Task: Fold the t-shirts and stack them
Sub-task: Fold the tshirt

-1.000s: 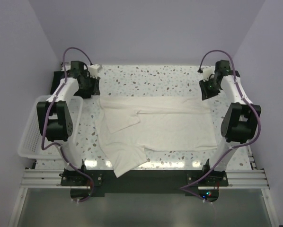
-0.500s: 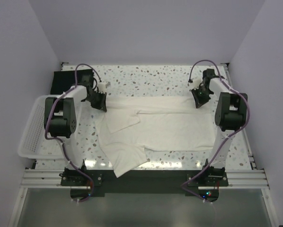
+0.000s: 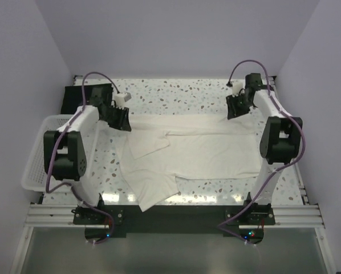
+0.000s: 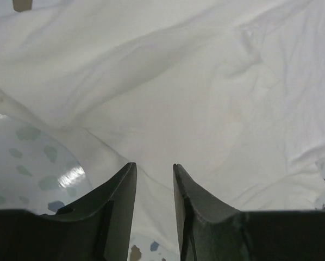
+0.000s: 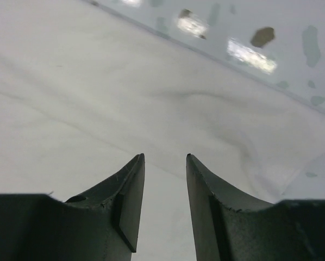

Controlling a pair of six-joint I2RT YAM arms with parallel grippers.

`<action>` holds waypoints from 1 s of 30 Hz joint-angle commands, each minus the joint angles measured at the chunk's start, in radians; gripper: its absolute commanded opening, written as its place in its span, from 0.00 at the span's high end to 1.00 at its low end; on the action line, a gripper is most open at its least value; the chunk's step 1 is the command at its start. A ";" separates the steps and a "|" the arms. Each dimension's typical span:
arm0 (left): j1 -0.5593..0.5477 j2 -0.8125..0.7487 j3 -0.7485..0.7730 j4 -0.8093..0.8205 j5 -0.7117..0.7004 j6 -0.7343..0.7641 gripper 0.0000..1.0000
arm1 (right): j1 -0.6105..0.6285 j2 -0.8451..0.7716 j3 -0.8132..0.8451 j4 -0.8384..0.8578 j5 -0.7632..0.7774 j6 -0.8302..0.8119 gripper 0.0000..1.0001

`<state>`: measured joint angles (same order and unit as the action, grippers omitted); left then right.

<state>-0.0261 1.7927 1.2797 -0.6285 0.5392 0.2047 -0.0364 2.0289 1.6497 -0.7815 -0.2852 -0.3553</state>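
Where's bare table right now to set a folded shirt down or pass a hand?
Widest: far strip of table between left gripper and right gripper, beyond the cream shirt. Narrower: between basket and shirt; near edge right of the shirt's overhang. Crowded: centre, far-left corner with black shirt.

**Top external:** fixed, high above and behind the arm bases, facing down and forward, far enough back to take in the whole table (image 3: 176,94).

**Left wrist:** sits behind the left gripper (image 4: 154,166), looks out along its fingers, very close over the cream t-shirt (image 4: 206,81) (speckled tabletop shows at lower left).

**Right wrist:** likewise behind the right gripper (image 5: 165,156), close over the cloth's edge.

**Shared:** the shirt's far left and far right corners, seen both from overhead and from the wrists.
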 commanded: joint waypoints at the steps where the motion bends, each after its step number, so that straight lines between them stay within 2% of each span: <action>1: -0.006 -0.153 -0.101 -0.057 0.071 -0.007 0.61 | 0.090 -0.162 -0.039 0.021 -0.231 0.145 0.59; 6: -0.030 -0.210 -0.242 -0.099 0.041 0.015 0.58 | 0.259 -0.118 -0.064 0.122 -0.319 0.341 0.59; 11: -0.103 -0.240 -0.283 -0.151 -0.018 0.100 0.57 | 0.420 0.005 -0.010 0.182 -0.353 0.464 0.58; 13: -0.115 -0.263 -0.307 -0.125 -0.057 0.124 0.56 | 0.458 0.053 0.011 0.201 -0.351 0.509 0.57; 21: -0.115 -0.162 -0.290 -0.096 0.011 0.018 0.52 | 0.543 0.137 0.036 0.234 -0.327 0.596 0.56; 30: -0.115 -0.101 -0.272 -0.088 -0.017 -0.062 0.53 | 0.570 0.168 0.041 0.232 -0.278 0.605 0.56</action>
<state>-0.1440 1.6878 0.9726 -0.7403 0.5224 0.1841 0.5316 2.1864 1.6566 -0.5716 -0.5877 0.2245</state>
